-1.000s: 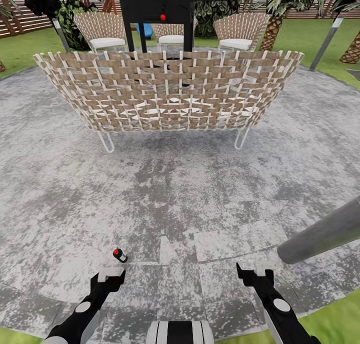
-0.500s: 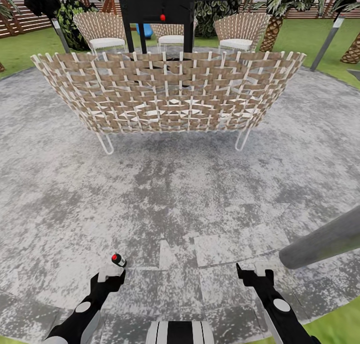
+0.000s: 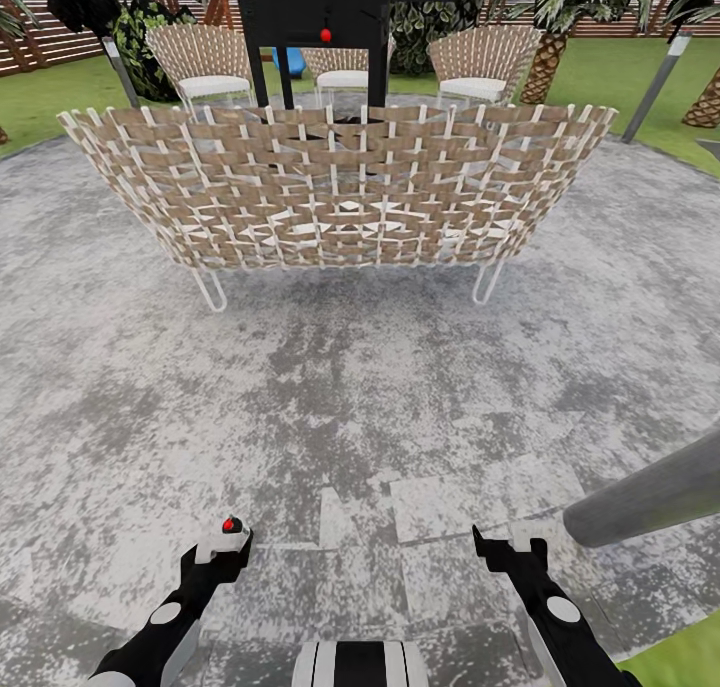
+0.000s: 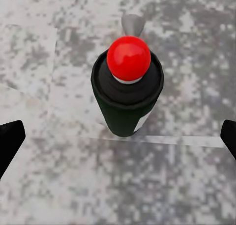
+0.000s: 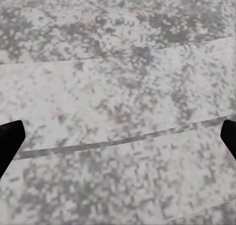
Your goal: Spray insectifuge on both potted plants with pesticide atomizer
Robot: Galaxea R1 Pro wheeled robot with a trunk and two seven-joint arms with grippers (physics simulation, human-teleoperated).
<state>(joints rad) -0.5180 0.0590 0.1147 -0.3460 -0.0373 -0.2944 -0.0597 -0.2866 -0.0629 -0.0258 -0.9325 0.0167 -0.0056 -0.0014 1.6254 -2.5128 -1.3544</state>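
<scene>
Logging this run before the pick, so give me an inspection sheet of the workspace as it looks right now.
Surface: round grey patio, mottled stone.
Job's things: pesticide atomizer upright on the patio, red top up, between the left hand's fingers and untouched. Potted plants: nothing seen.
Clutter: nothing seen.
Hands: left hand open, over the atomizer; right hand open, over bare stone.
Cables: nothing seen.
Surroundings: woven sofa ahead, woven chairs behind it, grey post at right, lawn, palm, slatted fence.
</scene>
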